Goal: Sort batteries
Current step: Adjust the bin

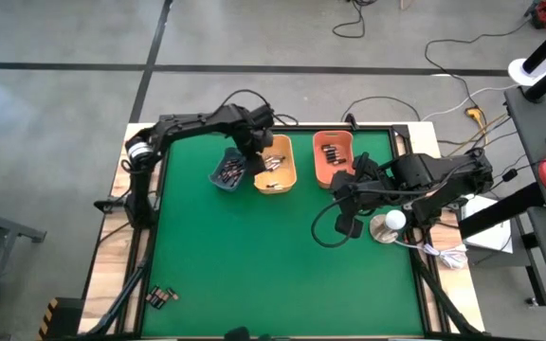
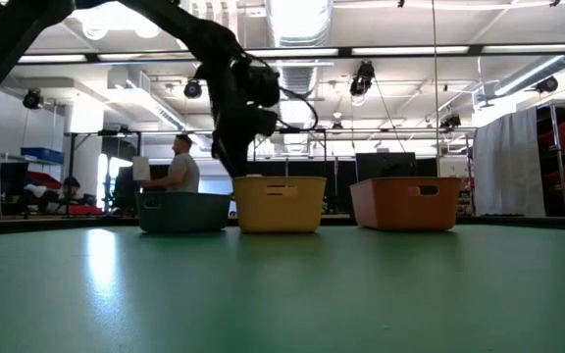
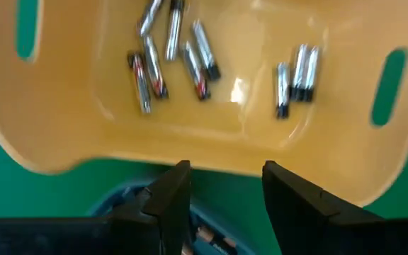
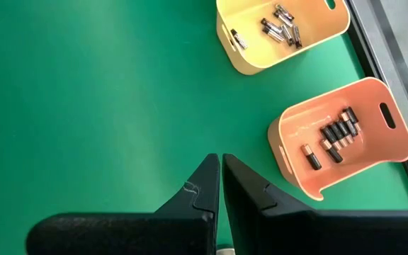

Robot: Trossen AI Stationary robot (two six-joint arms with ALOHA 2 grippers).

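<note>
Batteries are spread across several places on the green counter point(image 1: 254, 256): a heap in the grey-blue bin point(image 1: 227, 172), slim silvery cells point(image 3: 190, 53) in the yellow bin point(image 1: 275, 163), dark stubby cells point(image 4: 331, 136) in the orange bin point(image 1: 332, 157), and a small loose cluster point(image 1: 161, 297) far off at about 7 o'clock near the counter's front corner. The left hand point(image 3: 222, 185) hangs over the seam between the grey-blue and yellow bins, fingers parted to a middling gap with nothing visible between them; its wrist view looks down past the fingertips onto the yellow bin's floor, with the grey-blue bin's rim just beneath the fingers. The right hand point(image 4: 220, 180) sits at the counter's 3 o'clock side, fingers pressed together and empty, well apart from any loose cell. The relation that matters is between the left hand and the remaining loose cluster: those cells lie toward 7 o'clock from it, well apart across bare counter, clearly nearer the left arm's side than the right's. Their long axes cannot be told for certain in the high view; they seem to lie side by side in a short row, so the hand would likely have to turn its fingers across the row to close on one. From the low view, the left arm point(image 2: 233, 88) reaches down to about the rims of the grey-blue and yellow bins.
</note>
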